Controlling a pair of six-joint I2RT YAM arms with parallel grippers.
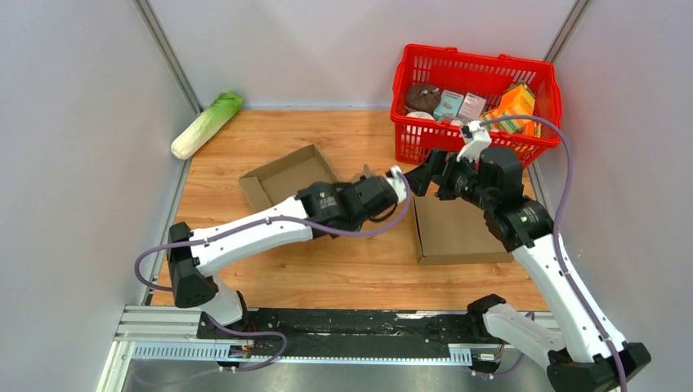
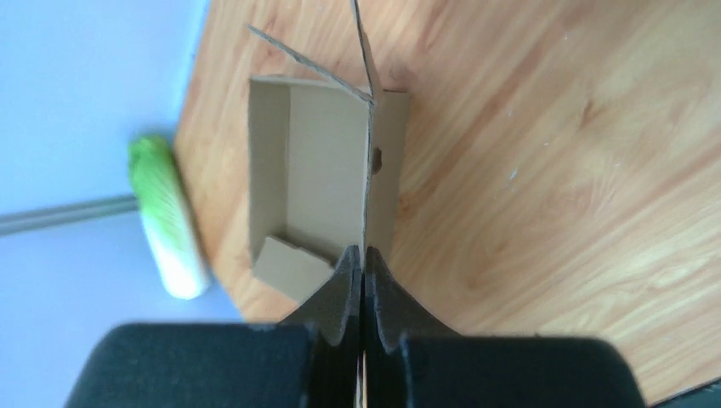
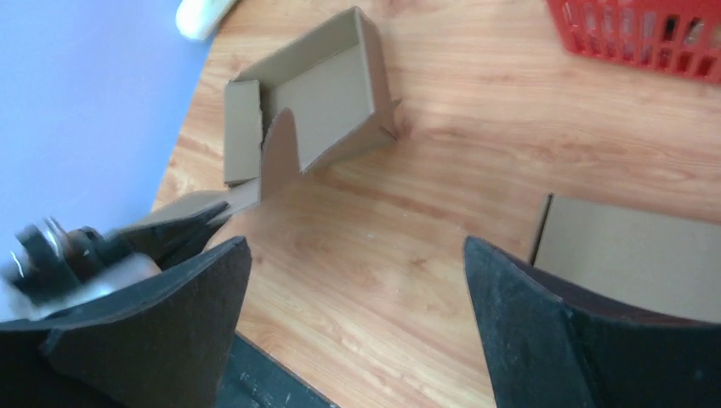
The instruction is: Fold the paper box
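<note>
Cardboard box (image 1: 283, 177) pinched by left end effector (image 2: 364, 255), red basket (image 1: 478, 98), cabbage (image 1: 206, 124) nearby

One camera looks down from behind me; my wrist cameras sit low and close — all share the paper box (image 1: 283, 176).

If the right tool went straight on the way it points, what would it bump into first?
Probably the table: the open right tool tilts down at bare wood, with the box off to one side and the flat cardboard to the other. Depth is hard to judge.
</note>
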